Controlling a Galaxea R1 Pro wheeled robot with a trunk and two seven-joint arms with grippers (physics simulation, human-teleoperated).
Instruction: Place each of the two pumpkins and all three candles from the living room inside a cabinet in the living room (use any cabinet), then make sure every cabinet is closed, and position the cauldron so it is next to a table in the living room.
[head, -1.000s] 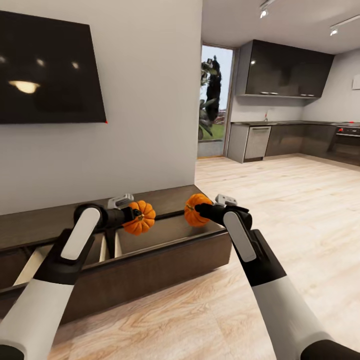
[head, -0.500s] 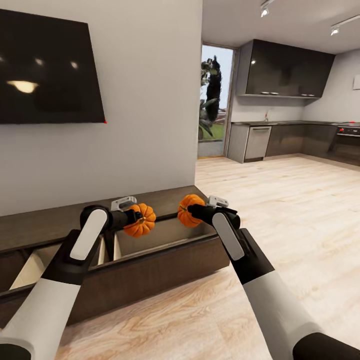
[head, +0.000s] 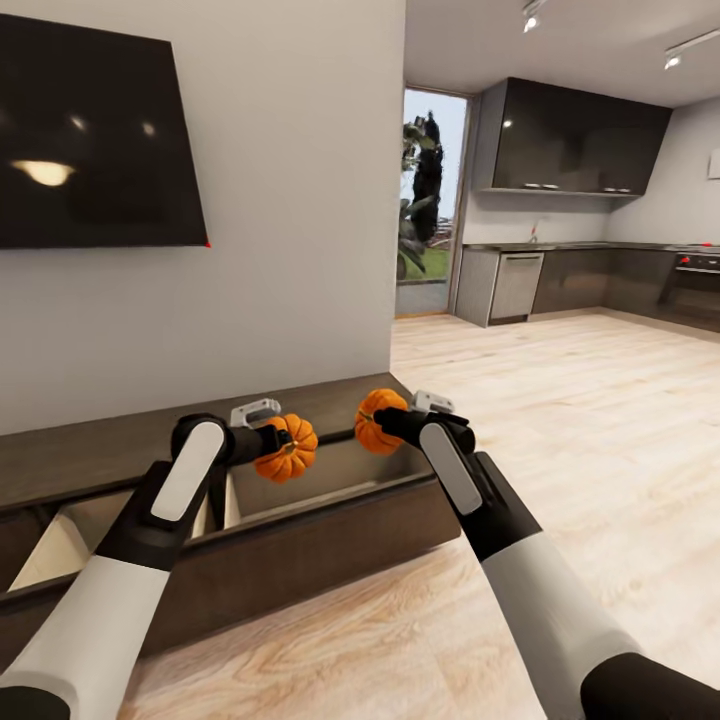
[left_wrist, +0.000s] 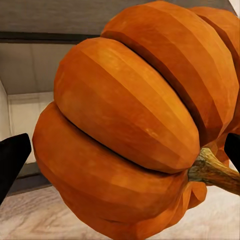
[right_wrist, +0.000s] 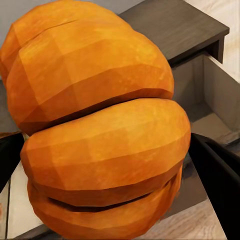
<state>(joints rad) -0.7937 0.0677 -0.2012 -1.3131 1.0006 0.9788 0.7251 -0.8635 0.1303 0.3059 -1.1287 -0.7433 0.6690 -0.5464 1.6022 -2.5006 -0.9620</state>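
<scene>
Wall-mounted television (head: 95, 145), kitchen cupboards (head: 570, 137)

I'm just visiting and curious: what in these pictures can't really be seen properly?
- Head view: the open cabinet drawer's floor, hidden by its front panel and both arms.
- Left wrist view: the left gripper, mostly covered by its pumpkin.
- Right wrist view: the right gripper, likewise behind its pumpkin.

Both your arms reach forward and slightly inward, forearms angled up from the lower corners of the head view, wrists level. Your left gripper (head: 272, 443) is clamped on a pumpkin (head: 287, 449), its dark fingertips (left_wrist: 11, 159) showing at either side of the fruit. Your right gripper (head: 392, 424) likewise grips the other pumpkin (head: 374, 420), fingers (right_wrist: 220, 175) pressed against its flanks. The two grippers sit near each other, apart.
</scene>
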